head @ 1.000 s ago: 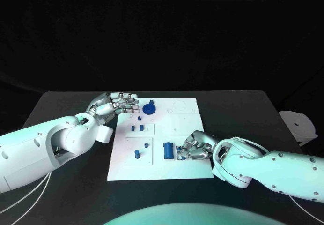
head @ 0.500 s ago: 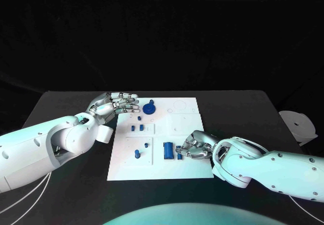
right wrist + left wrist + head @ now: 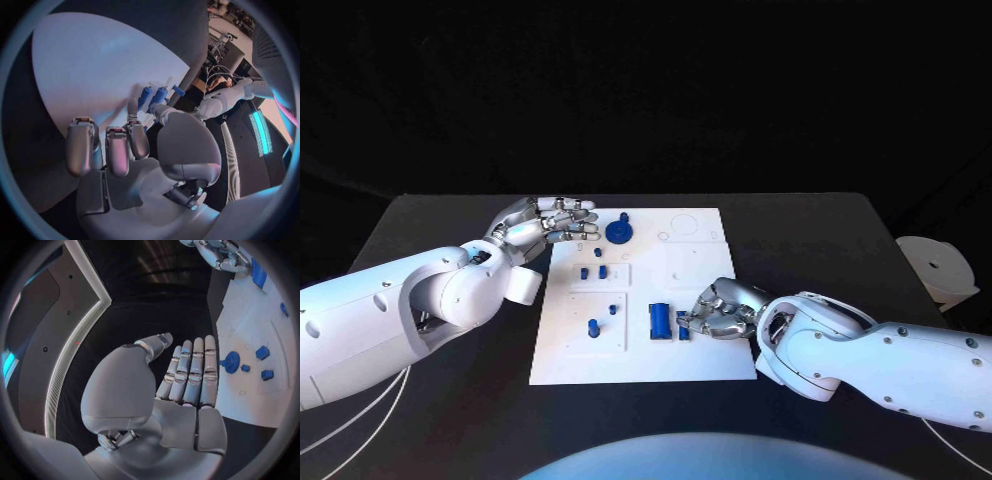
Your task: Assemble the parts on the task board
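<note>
The white task board [image 3: 689, 350] lies mid-table. My right hand [image 3: 721, 310] hovers over its right half with fingers curled. Its thumb and a finger pinch a small blue part [image 3: 684, 326] beside an upright blue block [image 3: 659, 320]. In the right wrist view the fingertips [image 3: 133, 106] meet the blue pieces [image 3: 156, 94]. My left hand [image 3: 545, 220] hovers at the board's far left corner near a round blue part [image 3: 619, 232]. Its fingers [image 3: 190, 372] are straight, holding nothing. Small blue pieces [image 3: 594, 271] and a peg [image 3: 594, 325] sit on the board's left half.
A white object [image 3: 939, 268] stands at the table's right edge. Bare black table [image 3: 444, 230] surrounds the board. The left wrist view shows the board [image 3: 250, 330], the round blue part [image 3: 230, 361] and my right hand [image 3: 219, 254] beyond.
My right hand has kept its place over the board. The left hand has stayed put.
</note>
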Controlling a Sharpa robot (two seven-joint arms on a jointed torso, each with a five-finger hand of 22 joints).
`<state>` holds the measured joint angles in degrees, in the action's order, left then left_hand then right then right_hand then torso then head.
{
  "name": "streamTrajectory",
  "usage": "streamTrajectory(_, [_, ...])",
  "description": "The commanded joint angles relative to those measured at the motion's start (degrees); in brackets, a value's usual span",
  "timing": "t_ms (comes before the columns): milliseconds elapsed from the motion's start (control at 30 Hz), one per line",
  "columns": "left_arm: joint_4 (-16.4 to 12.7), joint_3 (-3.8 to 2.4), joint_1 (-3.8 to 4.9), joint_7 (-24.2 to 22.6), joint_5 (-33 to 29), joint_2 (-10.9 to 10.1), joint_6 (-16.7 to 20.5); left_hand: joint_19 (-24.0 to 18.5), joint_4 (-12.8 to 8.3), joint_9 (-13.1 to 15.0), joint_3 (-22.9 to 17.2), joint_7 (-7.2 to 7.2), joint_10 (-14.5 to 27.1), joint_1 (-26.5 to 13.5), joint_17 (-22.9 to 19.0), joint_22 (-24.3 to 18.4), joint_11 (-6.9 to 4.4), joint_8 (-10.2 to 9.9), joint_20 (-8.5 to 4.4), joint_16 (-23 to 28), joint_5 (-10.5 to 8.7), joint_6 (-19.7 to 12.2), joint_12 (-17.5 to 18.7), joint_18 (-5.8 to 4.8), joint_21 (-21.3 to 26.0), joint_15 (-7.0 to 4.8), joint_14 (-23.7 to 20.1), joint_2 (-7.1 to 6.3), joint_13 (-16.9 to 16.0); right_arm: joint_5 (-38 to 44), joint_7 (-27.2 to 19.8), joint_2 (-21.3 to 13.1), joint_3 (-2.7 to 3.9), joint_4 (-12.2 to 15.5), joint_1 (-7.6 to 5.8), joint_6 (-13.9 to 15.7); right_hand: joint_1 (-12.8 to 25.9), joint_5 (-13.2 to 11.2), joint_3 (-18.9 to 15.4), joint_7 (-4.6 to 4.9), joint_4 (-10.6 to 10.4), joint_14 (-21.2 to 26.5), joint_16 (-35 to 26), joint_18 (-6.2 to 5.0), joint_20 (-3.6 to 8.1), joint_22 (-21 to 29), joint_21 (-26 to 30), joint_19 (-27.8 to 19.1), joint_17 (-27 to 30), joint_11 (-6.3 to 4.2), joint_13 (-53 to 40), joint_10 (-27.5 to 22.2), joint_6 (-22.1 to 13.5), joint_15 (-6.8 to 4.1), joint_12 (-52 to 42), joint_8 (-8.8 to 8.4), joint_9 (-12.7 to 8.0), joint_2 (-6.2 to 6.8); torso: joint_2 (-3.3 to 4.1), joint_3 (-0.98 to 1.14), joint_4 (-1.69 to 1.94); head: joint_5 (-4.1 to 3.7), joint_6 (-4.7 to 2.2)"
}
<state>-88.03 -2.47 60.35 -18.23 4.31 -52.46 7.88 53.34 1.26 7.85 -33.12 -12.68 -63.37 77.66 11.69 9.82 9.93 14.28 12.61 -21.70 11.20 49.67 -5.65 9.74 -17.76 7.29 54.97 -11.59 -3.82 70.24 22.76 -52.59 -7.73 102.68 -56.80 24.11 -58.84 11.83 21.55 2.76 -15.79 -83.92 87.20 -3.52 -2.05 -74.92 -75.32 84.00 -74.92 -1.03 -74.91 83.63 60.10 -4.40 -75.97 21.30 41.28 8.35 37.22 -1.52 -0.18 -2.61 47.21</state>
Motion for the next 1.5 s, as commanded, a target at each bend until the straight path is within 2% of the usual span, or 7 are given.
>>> streamTrajectory(33, [0.0, -0.03, 0.0, -0.2, 0.3, 0.1, -1.0, 0.3, 0.1, -0.1, -0.2, -1.05, 0.5, 0.1, 0.1, 0.0, 0.0, -0.3, 0.18, 0.2, 0.15, -0.5, -0.2, 0.52, 0.3, 0.02, -0.3, 0.55, 0.0, 1.1, -0.7, -0.5, -0.01, 0.3, 0.05, -1.5, -2.4, -2.8, -0.7, 0.16, 0.5, -4.8, 0.2, 0.8, 0.41, -11.5, -0.3, 1.4, -9.1, -0.15, -5.1, 0.4, 0.0, -0.3, -0.3, 0.26, -0.1, 0.24, 0.01, 0.02, -0.05, 0.1, 0.01])
streamTrajectory(133, [0.0, -0.02, 0.0, -0.2, 0.3, 0.1, -1.1, 0.3, 0.1, -0.1, -0.2, -1.05, 0.5, 0.1, 0.1, -0.1, 0.0, -0.3, 0.19, 0.2, 0.16, -0.5, -0.2, 0.52, 0.3, 0.03, -0.3, 0.58, 0.0, 1.2, -1.1, -1.0, -0.02, 0.8, 0.06, -1.9, -3.3, -4.7, -1.5, 0.22, 0.4, -4.8, 0.2, 0.81, 0.39, -11.5, -0.3, 1.4, -9.1, -0.14, -5.1, 0.4, -0.1, -0.24, -0.3, 0.3, -0.2, 0.62, 0.05, 0.04, -0.08, 0.15, -0.07])
streamTrajectory(367, [0.0, -0.02, 0.0, -0.1, 0.3, 0.1, -1.1, 0.3, 0.1, -0.1, -0.2, -1.05, 0.5, 0.1, 0.1, -0.1, 0.0, -0.3, 0.19, 0.2, 0.16, -0.5, -0.2, 0.52, 0.3, 0.03, -0.3, 0.58, 0.0, 1.5, -1.5, -1.7, -0.02, 1.5, 0.13, -2.3, -3.3, -6.2, -2.7, 0.25, -0.5, -4.8, 0.2, 0.82, 0.36, -11.5, -0.4, 1.5, -9.1, -0.11, -5.1, 0.4, 0.0, -0.21, -0.3, 0.36, -0.3, 0.67, 0.0, 0.06, -0.12, 0.13, -0.08])
streamTrajectory(867, [0.1, -0.02, -0.01, 0.0, 0.4, 0.2, -1.2, 0.3, 0.1, -0.1, -0.2, -1.05, 0.5, 0.1, 0.1, -0.1, 0.0, -0.3, 0.19, 0.2, 0.16, -0.5, -0.2, 0.52, 0.3, 0.03, -0.3, 0.58, 0.0, 1.3, -1.6, -1.6, -0.05, 1.4, 0.38, -4.0, -3.4, -6.7, -3.1, 0.23, -0.6, -4.8, 0.2, 0.83, 0.35, -11.5, -0.4, 1.5, -9.1, -0.12, -5.2, 0.5, 0.0, -0.2, -0.3, 0.39, -0.3, 0.73, 0.07, -0.01, -0.06, -0.03, -0.03])
streamTrajectory(1233, [0.1, -0.01, -0.01, 0.0, 0.4, 0.2, -1.3, 0.3, 0.1, -0.1, -0.2, -1.05, 0.5, 0.1, 0.1, -0.1, 0.0, -0.3, 0.19, 0.2, 0.16, -0.5, -0.2, 0.52, 0.3, 0.03, -0.3, 0.58, 0.0, 2.5, -0.6, -0.5, -0.07, -0.5, 0.61, -3.7, -4.1, -6.9, -3.2, 0.15, -0.5, -4.9, 0.3, 0.84, 0.36, -11.5, -0.5, 1.5, -9.2, -0.18, -5.3, 0.5, 0.1, -0.24, -0.4, 0.52, -0.3, 0.06, 0.1, 0.04, 0.06, 0.0, 0.07])
streamTrajectory(1500, [0.2, 0.01, -0.03, 0.1, 0.4, 0.3, -1.3, 0.3, 0.1, -0.1, -0.2, -1.05, 0.5, 0.1, 0.1, -0.1, 0.0, -0.3, 0.19, 0.2, 0.16, -0.5, -0.2, 0.52, 0.3, 0.03, -0.3, 0.58, 0.0, 2.8, -0.6, -0.4, -0.07, -0.8, 0.63, -3.5, -4.6, -6.7, -3.2, 0.1, -0.4, -4.9, 0.3, 0.84, 0.38, -11.5, -0.5, 1.5, -9.2, -0.22, -5.4, 0.6, 0.2, -0.27, -0.5, 0.58, -0.3, -0.31, -0.07, 0.06, -0.15, 0.12, -0.08])
